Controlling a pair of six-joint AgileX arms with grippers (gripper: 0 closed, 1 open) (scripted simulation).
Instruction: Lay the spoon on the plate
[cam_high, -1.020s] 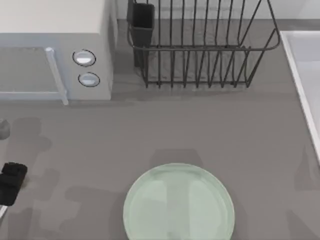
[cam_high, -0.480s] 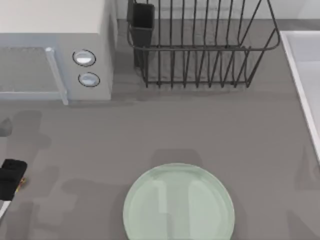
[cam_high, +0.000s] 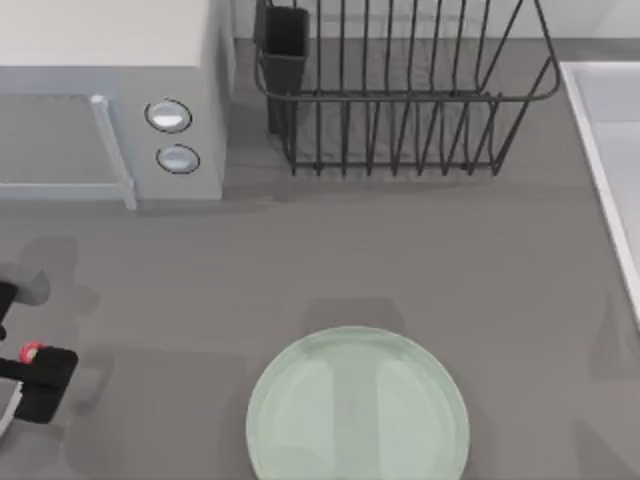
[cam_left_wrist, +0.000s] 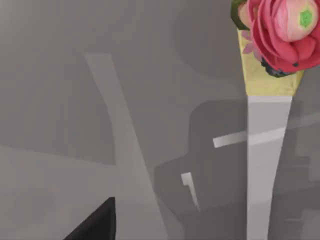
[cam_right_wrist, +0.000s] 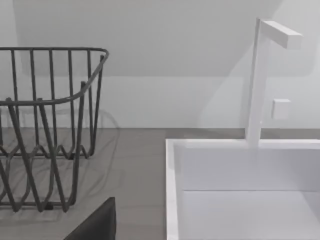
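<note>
In the top view, the plate (cam_high: 358, 405) sat bare at the bottom centre of the frame on the grey table (cam_high: 400, 260), well apart from the microwave (cam_high: 110, 100) at the upper left, the rack (cam_high: 400, 100) at the top centre and the sink (cam_high: 612, 150) along the right edge. The left gripper (cam_high: 35, 380) was at the far left edge, level with the plate's upper rim, with a small red flower (cam_high: 30, 352) just beside it. Whether it was wide or narrow could not be told. In the left wrist view, that flower decorated the slim yellow-and-white handle of the spoon over the grey table. In the right wrist view, the right gripper (cam_right_wrist: 97, 225) faced the rack and the sink with its white faucet (cam_right_wrist: 257, 85). It looked parked, and its state could not be told either. The step in hand seemed to be the approach to the spoon, with nothing yet on the plate. The next move likely called for reaching the spoon near the left edge and closing on its thin handle before carrying it right to the plate.
</note>
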